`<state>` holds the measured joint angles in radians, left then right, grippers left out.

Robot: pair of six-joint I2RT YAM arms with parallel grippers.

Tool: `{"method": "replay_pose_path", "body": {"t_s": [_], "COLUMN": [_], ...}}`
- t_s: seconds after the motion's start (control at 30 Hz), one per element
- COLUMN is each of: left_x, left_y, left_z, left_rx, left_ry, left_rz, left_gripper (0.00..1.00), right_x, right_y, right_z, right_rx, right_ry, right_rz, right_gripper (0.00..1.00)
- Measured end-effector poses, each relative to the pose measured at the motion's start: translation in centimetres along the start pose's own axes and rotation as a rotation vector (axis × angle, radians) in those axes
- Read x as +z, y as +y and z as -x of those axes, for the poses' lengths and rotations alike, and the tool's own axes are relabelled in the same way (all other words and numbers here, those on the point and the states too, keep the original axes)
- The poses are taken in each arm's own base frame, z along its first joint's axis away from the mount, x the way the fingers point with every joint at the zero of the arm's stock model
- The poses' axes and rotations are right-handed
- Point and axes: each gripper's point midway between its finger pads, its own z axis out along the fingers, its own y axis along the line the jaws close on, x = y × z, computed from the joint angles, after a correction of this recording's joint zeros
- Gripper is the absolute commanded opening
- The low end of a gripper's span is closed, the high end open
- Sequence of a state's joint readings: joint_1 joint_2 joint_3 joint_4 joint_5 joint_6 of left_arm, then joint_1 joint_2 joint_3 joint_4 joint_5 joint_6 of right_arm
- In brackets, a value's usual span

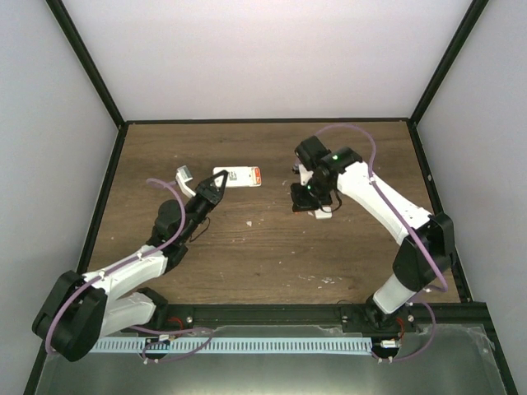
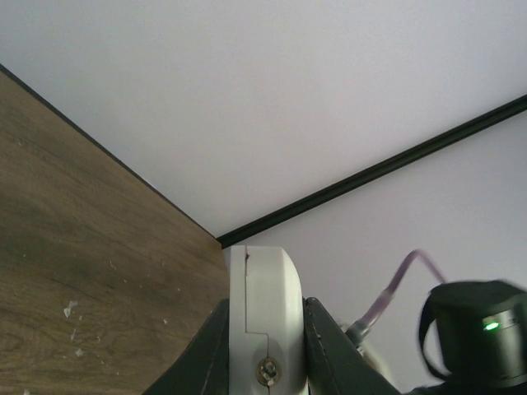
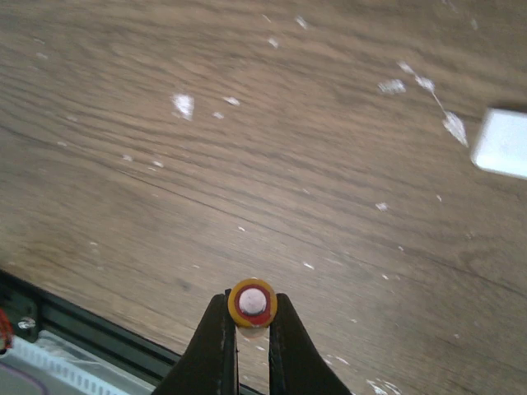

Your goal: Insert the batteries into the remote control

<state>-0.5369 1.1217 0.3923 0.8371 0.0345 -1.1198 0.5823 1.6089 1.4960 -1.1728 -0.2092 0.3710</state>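
Currently my right gripper (image 3: 252,317) pinches a battery (image 3: 252,302) end-on, low in its wrist frame; my left gripper (image 1: 216,188) clamps the remote control (image 1: 237,177), upper-left overhead. On so slim a hold, the battery might pivot or slip.

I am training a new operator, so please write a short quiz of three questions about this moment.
1. True or false: the right gripper is empty.
2. What does the left gripper hold? A) a battery B) the remote control C) nothing
3. Fill in: the small white piece lies on the wooden ___.
Key: 1 false, it pinches a battery; 2 B; 3 table.
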Motion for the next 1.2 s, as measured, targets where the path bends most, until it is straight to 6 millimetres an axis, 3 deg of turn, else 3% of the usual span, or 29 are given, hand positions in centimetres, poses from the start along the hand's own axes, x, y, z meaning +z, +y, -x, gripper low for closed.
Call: {"method": "replay_pose_path", "body": {"t_s": [0.2, 0.37, 0.77, 0.97, 1.2], "left_x": [-0.2, -0.3, 0.2, 0.0, -0.1], "left_y": [-0.9, -1.6, -2.5, -3.0, -3.1], "left_z": [0.7, 1.4, 1.6, 1.7, 1.8], "left_rx": [0.033, 0.056, 0.075, 0.080, 0.080], "left_ry": [-0.021, -0.038, -0.028, -0.027, -0.029], "left_rz": [-0.005, -0.007, -0.012, -0.023, -0.025], "left_gripper": [0.00, 0.00, 0.00, 0.00, 0.00], "right_x": [6.6, 9.9, 13.8, 14.4, 15.1], "right_y": [-4.3, -5.9, -6.4, -6.0, -5.9], "right_z": [-3.2, -3.7, -1.2, 0.5, 0.8], "right_rx": [0.018, 0.015, -0.063, -0.101, -0.111], "right_ry": [0.084, 0.090, -0.013, -0.077, -0.122], "right_rz": [-0.087, -0.127, -0.119, -0.120, -0.117], "right_gripper": [0.01, 0.01, 0.01, 0.06, 0.12]}}
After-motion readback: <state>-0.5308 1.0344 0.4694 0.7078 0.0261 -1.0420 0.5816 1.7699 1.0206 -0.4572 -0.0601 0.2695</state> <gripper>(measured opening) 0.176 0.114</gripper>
